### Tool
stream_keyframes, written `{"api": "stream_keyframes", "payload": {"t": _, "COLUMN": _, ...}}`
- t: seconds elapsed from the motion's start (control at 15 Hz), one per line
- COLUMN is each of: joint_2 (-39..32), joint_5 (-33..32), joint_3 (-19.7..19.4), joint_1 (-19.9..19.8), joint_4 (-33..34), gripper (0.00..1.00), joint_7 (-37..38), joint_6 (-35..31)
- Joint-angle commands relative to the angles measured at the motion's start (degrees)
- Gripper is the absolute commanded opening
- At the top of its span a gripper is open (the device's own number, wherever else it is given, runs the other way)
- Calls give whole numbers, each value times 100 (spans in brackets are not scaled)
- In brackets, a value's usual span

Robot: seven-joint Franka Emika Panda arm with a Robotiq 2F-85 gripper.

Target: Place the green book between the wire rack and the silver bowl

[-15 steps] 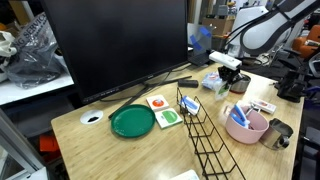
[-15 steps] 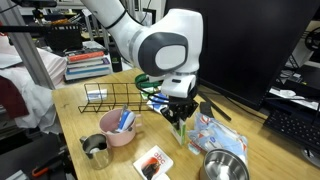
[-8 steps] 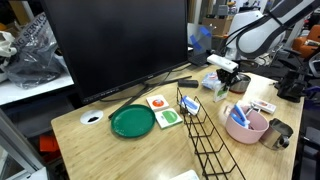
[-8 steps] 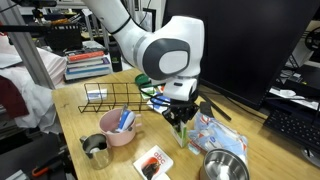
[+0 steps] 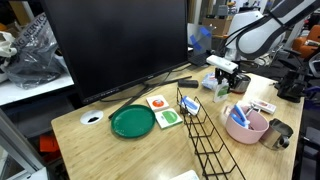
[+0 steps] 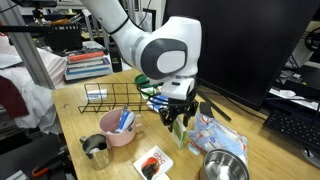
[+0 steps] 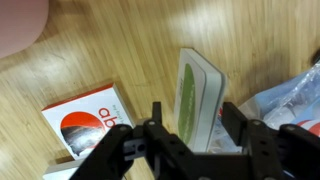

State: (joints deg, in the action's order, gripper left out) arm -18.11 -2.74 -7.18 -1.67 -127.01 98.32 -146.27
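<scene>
**Green-and-white book on edge between the spread claw**

In the wrist view the green-and-white book (image 7: 198, 100) stands on its edge on the wooden table (image 7: 110, 55), its long axis running from top to bottom of the picture, slightly tilted. Its cover is white, with a large green oval shape on it. The claw (image 7: 193, 118) straddles it – jaws apart, with a gap showing on one side. In an exterior view the book sits between the wire rack (image 6: 110, 97) and the silver bowl (image 6: 224, 166).
</scene>
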Motion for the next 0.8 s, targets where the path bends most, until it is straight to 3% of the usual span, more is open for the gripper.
{"api": "stream_keyframes", "payload": {"t": 0.0, "joint_2": 462, "joint_5": 68, "joint_3": -92, "joint_1": 122, "joint_4": -334, "gripper": 95, "joint_7": -23, "joint_6": -103}}
{"api": "stream_keyframes", "payload": {"t": 0.07, "joint_2": 614, "joint_5": 33, "joint_3": -96, "joint_1": 136, "joint_4": -419, "gripper": 100, "joint_7": -5, "joint_6": -140}}
{"api": "stream_keyframes", "payload": {"t": 0.33, "joint_2": 1561, "joint_5": -86, "joint_3": -19, "joint_1": 99, "joint_4": -972, "gripper": 100, "joint_7": -31, "joint_6": 107}}
{"api": "stream_keyframes", "payload": {"t": 0.4, "joint_2": 1094, "joint_5": -23, "joint_3": 21, "joint_1": 45, "joint_4": -566, "gripper": 100, "joint_7": -10, "joint_6": 58}}
{"api": "stream_keyframes", "payload": {"t": 0.73, "joint_2": 1548, "joint_5": -43, "joint_3": 83, "joint_1": -6, "joint_4": -965, "gripper": 100, "joint_7": -11, "joint_6": 107}}
